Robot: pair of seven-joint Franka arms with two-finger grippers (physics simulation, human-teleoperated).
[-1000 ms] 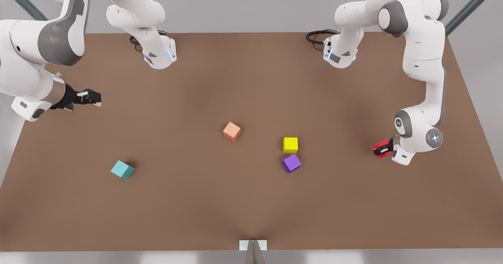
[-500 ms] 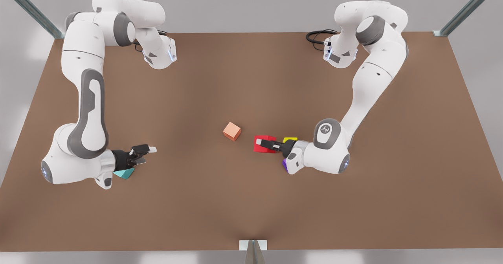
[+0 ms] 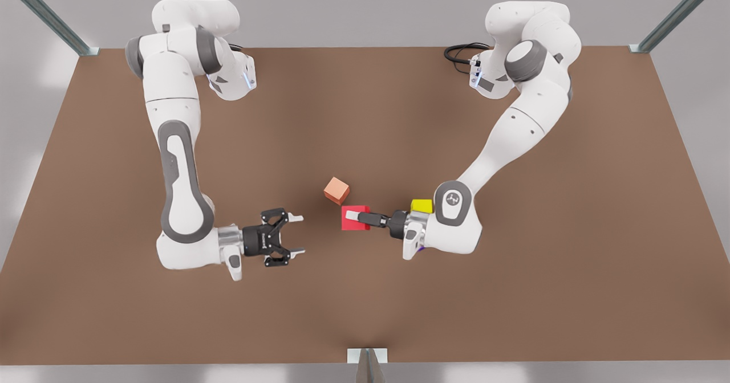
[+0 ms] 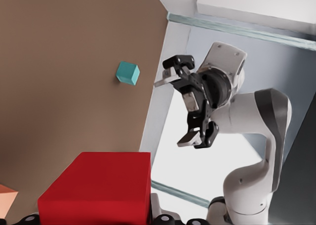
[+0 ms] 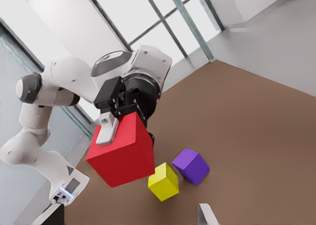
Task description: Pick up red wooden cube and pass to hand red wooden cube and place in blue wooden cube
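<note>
Brown and matte, the table (image 3: 365,292) fills most of the front view, with pale grey walls around it and slanting metal frame bars at the upper corners. The right wrist view looks past the table edge to a grey floor and tall window frames.

Two white-and-grey arms stand on the far edge of the table, each ending in a black two-finger gripper. The left wrist view has the red cube (image 4: 98,188) right at its own gripper, so the left gripper (image 3: 356,218) is the one at the front view's right of centre. It is clamped on the red cube (image 3: 355,218), held in the air above the table and pointing toward the other arm; the right wrist view sees this grip from across the table, with one pale fingertip (image 5: 105,131) pressed flat against the cube's face.

The right gripper (image 3: 295,235) is at the front view's left of centre, level with the cube and near it but apart from it, its two fingers spread wide and holding nothing. The left wrist view shows the same gripper (image 4: 173,111) facing the camera, fingers well apart.

Five cubes can be counted: one red, one salmon-orange (image 3: 336,190) on the table just beside the held cube, one yellow (image 3: 422,206) partly behind the left arm's wrist, one purple (image 5: 191,166) touching or nearly touching the yellow one (image 5: 164,182), and one teal cube (image 4: 128,73) alone on the table, well apart from the others.
</note>
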